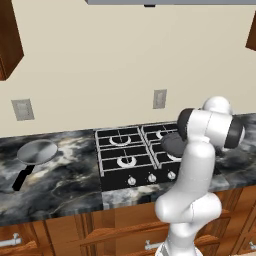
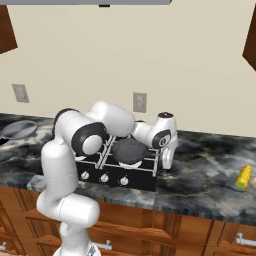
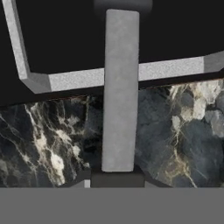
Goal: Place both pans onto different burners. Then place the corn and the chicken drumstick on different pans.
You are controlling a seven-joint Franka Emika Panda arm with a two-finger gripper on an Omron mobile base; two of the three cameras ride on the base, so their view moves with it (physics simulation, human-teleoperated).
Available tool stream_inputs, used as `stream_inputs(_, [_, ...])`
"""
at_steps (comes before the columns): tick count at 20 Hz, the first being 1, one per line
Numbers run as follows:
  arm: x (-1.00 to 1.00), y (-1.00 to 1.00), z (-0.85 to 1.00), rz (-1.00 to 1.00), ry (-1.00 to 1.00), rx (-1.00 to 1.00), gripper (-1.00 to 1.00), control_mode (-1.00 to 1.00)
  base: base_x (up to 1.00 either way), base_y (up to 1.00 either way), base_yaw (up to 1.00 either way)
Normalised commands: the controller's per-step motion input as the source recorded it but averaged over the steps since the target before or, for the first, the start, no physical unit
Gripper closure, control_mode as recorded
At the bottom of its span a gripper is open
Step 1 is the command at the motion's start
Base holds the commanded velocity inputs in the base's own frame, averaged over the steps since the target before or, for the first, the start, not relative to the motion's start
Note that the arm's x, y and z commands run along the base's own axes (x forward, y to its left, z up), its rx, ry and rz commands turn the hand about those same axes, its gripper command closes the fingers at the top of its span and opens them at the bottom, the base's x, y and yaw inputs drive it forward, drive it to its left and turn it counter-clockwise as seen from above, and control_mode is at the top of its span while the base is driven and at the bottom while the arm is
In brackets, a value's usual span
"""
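The darker grey pan (image 2: 129, 150) sits over the front right burner of the black cooktop (image 2: 131, 180); it also shows behind my arm (image 1: 172, 144). Its straight handle (image 3: 119, 87) runs up from between my fingertips and crosses the cooktop's edge. My gripper (image 3: 117, 176) is shut on the end of that handle, just right of the cooktop (image 2: 167, 161). The light silver pan (image 1: 37, 151) lies on the counter far to the left, black handle toward the front. The corn (image 2: 244, 176) lies on the counter at the far right. The chicken drumstick is out of view.
The left burners (image 1: 125, 161) stand free under their grates. A row of silver knobs (image 1: 151, 178) lines the cooktop's front. The dark marble counter (image 2: 200, 175) stretches to both sides, with a wall and outlets (image 1: 159, 98) behind and wooden drawers below.
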Motion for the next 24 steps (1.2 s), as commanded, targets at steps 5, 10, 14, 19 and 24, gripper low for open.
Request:
stream_inputs(5, [0.19,-0.21,0.0,0.0,0.01,0.0,1.0,-1.0,0.0,0.0,0.0])
stream_inputs(10, [0.0,0.0,-0.02,0.0,0.02,0.0,1.0,-1.0,0.0,0.0,0.0])
stream_inputs(14, [0.0,0.09,-0.09,0.0,0.01,0.0,1.0,-1.0,0.0,0.0,0.0])
stream_inputs(19, [0.0,0.18,-0.06,0.0,0.0,0.0,1.0,-1.0,0.0,0.0,0.0])
stream_inputs(24, [-0.01,0.22,0.0,0.0,0.0,0.0,1.0,-1.0,0.0,0.0,0.0])
